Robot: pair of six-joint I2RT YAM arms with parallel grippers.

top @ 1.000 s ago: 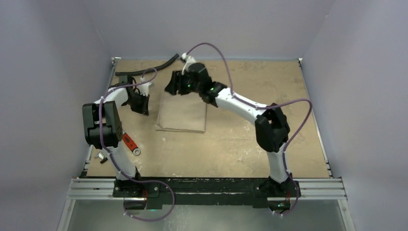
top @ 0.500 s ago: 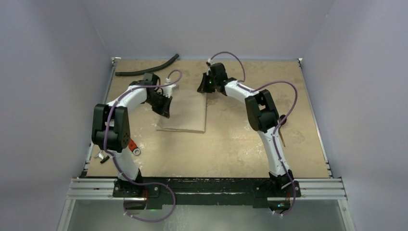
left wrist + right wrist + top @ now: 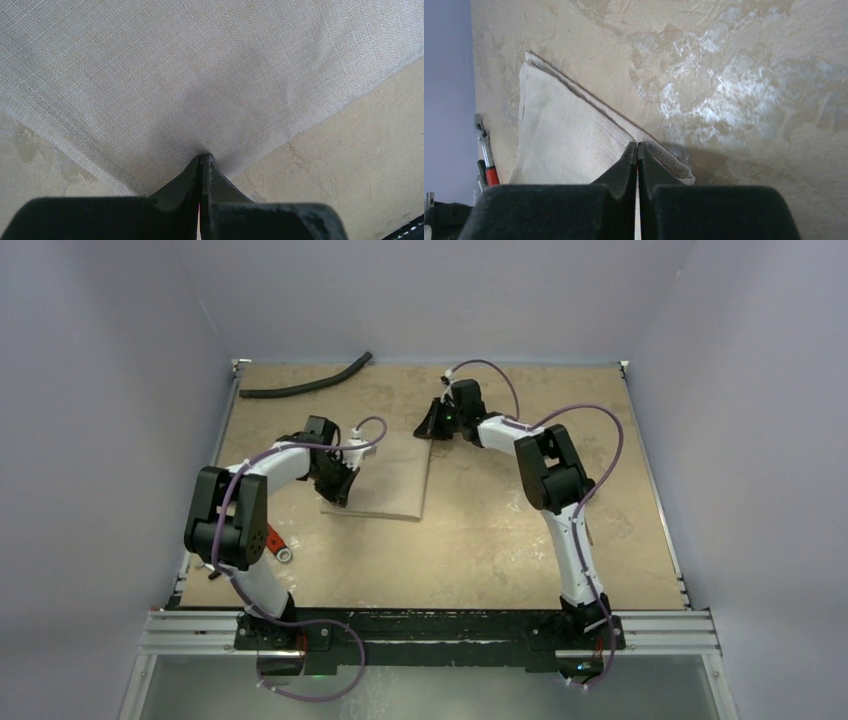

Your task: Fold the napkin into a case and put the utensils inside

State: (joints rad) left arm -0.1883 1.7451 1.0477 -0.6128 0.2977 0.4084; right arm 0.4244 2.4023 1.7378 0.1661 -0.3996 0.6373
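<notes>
The napkin (image 3: 385, 475) lies flat mid-table as a folded beige rectangle, and no tapered case shape shows. My left gripper (image 3: 338, 492) sits at its near-left corner. In the left wrist view that gripper (image 3: 202, 159) is shut, the cloth (image 3: 200, 75) puckering into the tips and the corner hidden under them. My right gripper (image 3: 428, 430) is at the far-right corner. In the right wrist view it (image 3: 637, 146) is shut on the layered cloth (image 3: 564, 145) just beside the corner. The utensils are mostly hidden behind the right arm.
A long black curved hose (image 3: 310, 382) lies along the back left. A red-handled tool (image 3: 271, 539) with a metal ring end rests near the left edge, also seen as the red-handled tool (image 3: 488, 167). Grey walls close in on both sides.
The right arm came down from above the napkin's far edge to its far-right corner and its jaws shut there. The left gripper slid nearer along the left edge to the near-left corner.
</notes>
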